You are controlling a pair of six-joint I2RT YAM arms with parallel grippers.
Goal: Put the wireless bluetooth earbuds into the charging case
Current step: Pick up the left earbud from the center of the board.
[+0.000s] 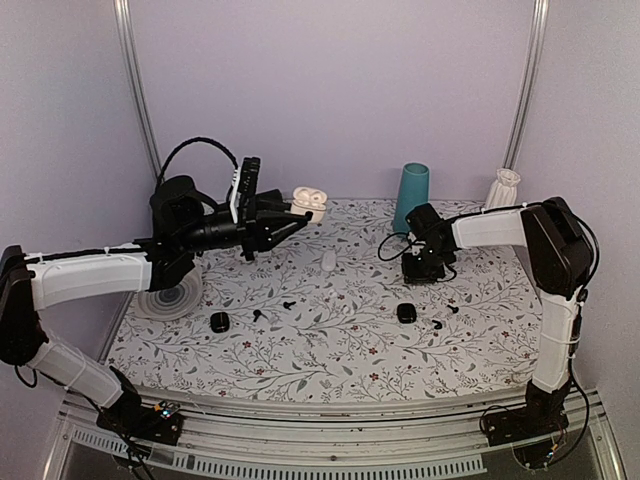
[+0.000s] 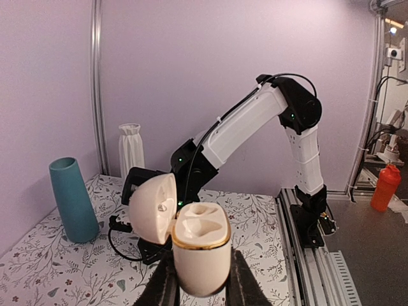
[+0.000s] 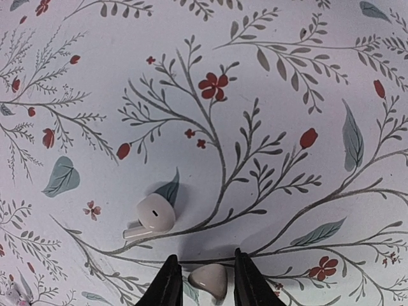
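My left gripper (image 1: 296,214) is shut on a white charging case (image 1: 309,202) and holds it high above the back of the table. In the left wrist view the gripper (image 2: 201,284) grips the case (image 2: 201,237) by its body. The lid is swung open to the left and both gold-rimmed wells are bare. My right gripper (image 1: 421,268) points down at the table. Its jaws (image 3: 204,260) stand narrowly apart around a white earbud (image 3: 209,280), with a thin gap on each side. A second white earbud (image 3: 153,215) lies just ahead to the left.
Two black cases (image 1: 220,322) (image 1: 406,313) and several black earbuds, such as one (image 1: 261,314), lie on the floral table (image 1: 330,350). A white pebble-like object (image 1: 329,261) lies mid-table. A teal cup (image 1: 411,197) and white vase (image 1: 502,188) stand at the back; a round disc (image 1: 170,297) lies at left.
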